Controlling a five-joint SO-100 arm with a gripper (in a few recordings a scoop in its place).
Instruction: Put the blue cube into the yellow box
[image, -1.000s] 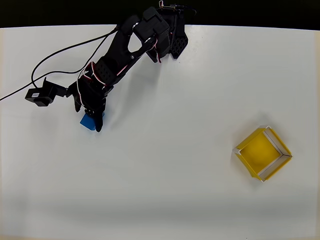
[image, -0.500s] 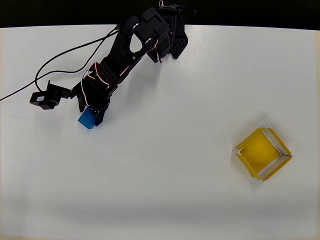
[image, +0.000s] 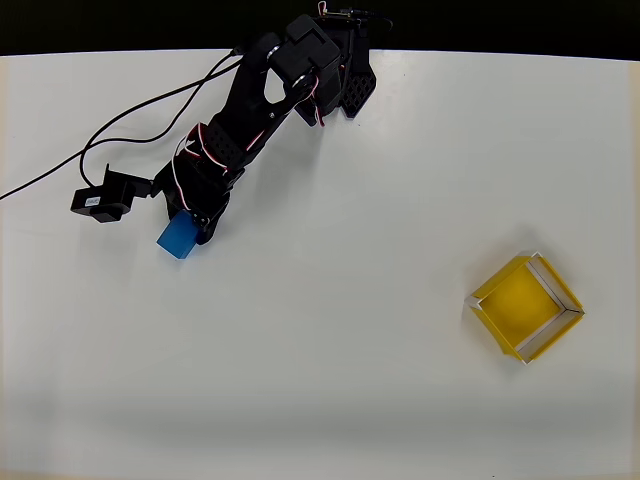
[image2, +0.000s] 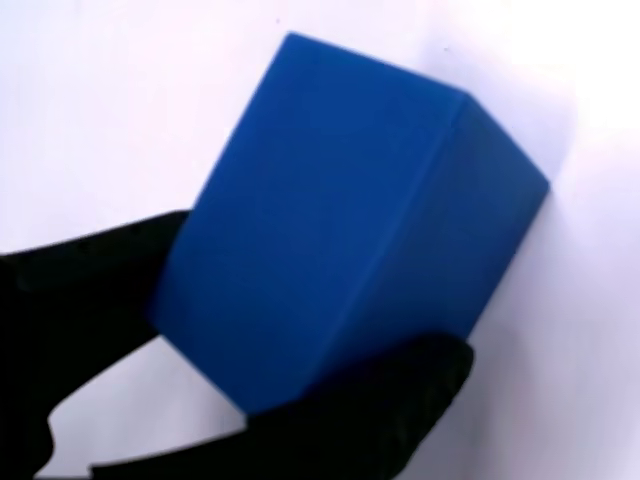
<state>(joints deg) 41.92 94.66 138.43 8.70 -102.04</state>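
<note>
spreading across nearly the whole overhead view: a white table (image: 350, 400), bare but for a few things, with a dark strip along the far edge. reaching down and left from a base at top centre: a black arm (image: 250, 110), red and white wires along its joints, a black cable (image: 120, 110) looping off toward the left edge, a small black camera module (image: 100, 200) sticking out to its left. sitting well apart from all that, at right and a little below centre: the yellow box (image: 505, 300), open-topped, turned corner-on, pale rims on its right sides, nothing in it. hanging at the arm's lower end, at upper left: the gripper (image: 190, 228), clamped on the blue cube (image: 177, 238), which pokes out below and left of the black fingers. seen close in the wrist view: the cube (image2: 350, 210), tilted, pinched between two black fingers (image2: 80, 290) low in the picture, one at left and one under its lower right edge, white table behind. cannot tell whether the cube touches the table or hangs just above it.
</note>
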